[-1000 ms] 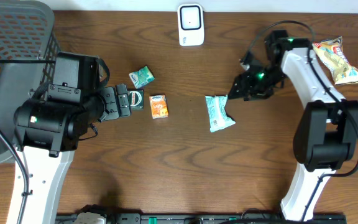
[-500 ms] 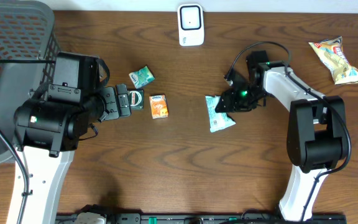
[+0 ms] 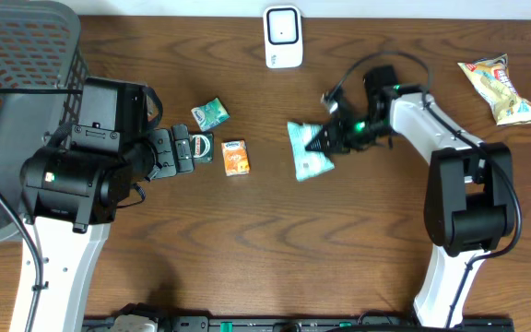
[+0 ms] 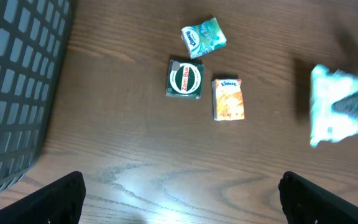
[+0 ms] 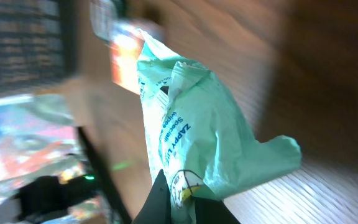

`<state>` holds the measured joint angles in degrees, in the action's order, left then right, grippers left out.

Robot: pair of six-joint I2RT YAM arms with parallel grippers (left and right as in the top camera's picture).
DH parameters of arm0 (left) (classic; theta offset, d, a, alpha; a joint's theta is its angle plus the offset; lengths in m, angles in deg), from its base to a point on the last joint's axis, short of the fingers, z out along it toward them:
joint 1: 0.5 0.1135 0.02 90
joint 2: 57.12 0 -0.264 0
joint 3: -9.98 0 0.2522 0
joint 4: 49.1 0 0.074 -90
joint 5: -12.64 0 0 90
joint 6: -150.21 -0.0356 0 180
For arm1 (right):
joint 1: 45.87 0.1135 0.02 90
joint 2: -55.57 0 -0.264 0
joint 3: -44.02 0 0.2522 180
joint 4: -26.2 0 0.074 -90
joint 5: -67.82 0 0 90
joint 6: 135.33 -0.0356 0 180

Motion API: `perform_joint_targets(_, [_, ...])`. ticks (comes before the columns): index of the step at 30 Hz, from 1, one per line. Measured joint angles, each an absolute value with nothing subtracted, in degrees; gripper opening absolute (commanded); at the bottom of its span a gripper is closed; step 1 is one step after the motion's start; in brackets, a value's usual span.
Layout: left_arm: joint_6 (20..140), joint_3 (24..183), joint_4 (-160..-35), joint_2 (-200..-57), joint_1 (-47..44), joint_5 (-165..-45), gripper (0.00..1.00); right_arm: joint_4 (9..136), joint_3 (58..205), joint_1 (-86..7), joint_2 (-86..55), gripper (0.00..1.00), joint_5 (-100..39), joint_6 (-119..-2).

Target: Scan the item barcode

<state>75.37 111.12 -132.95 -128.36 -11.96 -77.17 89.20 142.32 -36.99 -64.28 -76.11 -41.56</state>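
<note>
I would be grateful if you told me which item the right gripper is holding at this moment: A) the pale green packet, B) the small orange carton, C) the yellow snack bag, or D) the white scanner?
A: the right gripper is shut on one edge of the pale green packet, which also fills the right wrist view just ahead of the fingertips.

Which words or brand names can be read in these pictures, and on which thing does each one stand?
"Zam-Buk": dark green square box.
"ZAPPY": pale green plastic packet, in the right wrist view.
"Kleenex": small orange pack, small teal sachet.
Yellow snack bag: print too blurred to read.
</note>
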Motion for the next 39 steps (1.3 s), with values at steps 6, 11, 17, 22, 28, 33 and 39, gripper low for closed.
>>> perform_joint_targets(6, [75.4, 111.1, -132.9, -128.4, -12.0, -77.2, 0.98, 86.7, 147.6, -37.6, -60.1, 0.01, -82.4, -41.6])
perform_joint_targets(11, [75.4, 111.1, -132.9, -128.4, -12.0, -77.2, 0.98, 81.6, 148.2, -37.4, -51.8, 0.01, -84.2, -41.6])
perform_joint_targets(17, [75.4, 111.1, -132.9, -128.4, -12.0, -77.2, 0.98, 80.8, 148.9, -36.6, -45.5, 0.01, -84.6, -43.8])
perform_joint_targets(22, [75.4, 111.1, -132.9, -128.4, -12.0, -77.2, 0.98, 84.2, 148.9, -34.8, -44.8, 0.01, -84.7, -45.9])
perform_joint_targets(28, [75.4, 111.1, -132.9, -128.4, -12.0, -77.2, 0.98, 84.3, 148.9, -32.5, -44.9, 0.01, -83.5, -46.5])
perform_joint_targets(33, [75.4, 111.1, -132.9, -128.4, -12.0, -77.2, 0.98, 84.3, 148.9, -32.3, -44.9, 0.01, -81.3, -46.6])
perform_joint_targets(39, [75.4, 111.1, -132.9, -128.4, -12.0, -77.2, 0.98, 84.3, 148.9, -32.3, -44.9, 0.01, -79.1, -46.6])
